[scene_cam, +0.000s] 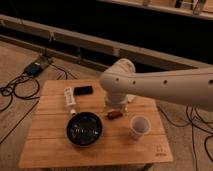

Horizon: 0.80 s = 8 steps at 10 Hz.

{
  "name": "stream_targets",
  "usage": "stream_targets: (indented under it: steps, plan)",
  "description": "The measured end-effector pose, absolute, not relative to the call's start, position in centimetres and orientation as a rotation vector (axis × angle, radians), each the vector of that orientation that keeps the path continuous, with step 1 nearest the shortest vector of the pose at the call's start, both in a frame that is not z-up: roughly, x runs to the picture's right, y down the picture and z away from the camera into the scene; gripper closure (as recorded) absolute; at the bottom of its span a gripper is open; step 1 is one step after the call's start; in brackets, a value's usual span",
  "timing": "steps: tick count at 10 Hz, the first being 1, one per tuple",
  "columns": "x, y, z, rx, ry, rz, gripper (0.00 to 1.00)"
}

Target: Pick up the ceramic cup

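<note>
The ceramic cup (139,125) is small and white, standing upright on the right part of the wooden table (50,145). The wide black bowl (84,128) sits left of it near the table's middle. My white arm (165,85) reaches in from the right across the back of the table. My gripper (114,104) hangs down below the arm's wrist, above a small reddish-brown object (114,114), to the upper left of the cup and apart from it.
A white tube-like item (70,98) and a black flat device (83,90) lie at the table's back left. Cables (15,92) and a blue device (34,68) lie on the floor to the left. A dark wall ledge runs behind.
</note>
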<state>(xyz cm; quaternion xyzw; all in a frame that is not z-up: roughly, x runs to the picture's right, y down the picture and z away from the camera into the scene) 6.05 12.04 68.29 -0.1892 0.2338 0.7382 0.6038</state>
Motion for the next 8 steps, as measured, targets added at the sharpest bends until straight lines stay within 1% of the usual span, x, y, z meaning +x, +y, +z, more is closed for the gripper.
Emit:
stream_targets:
  steps: [3,8]
  plan:
    - [8.8,13.4,68.9,-0.427,0.546,1.724,0.35]
    - [12.2,16.7,71.8,-0.470,0.628,1.756,0.35]
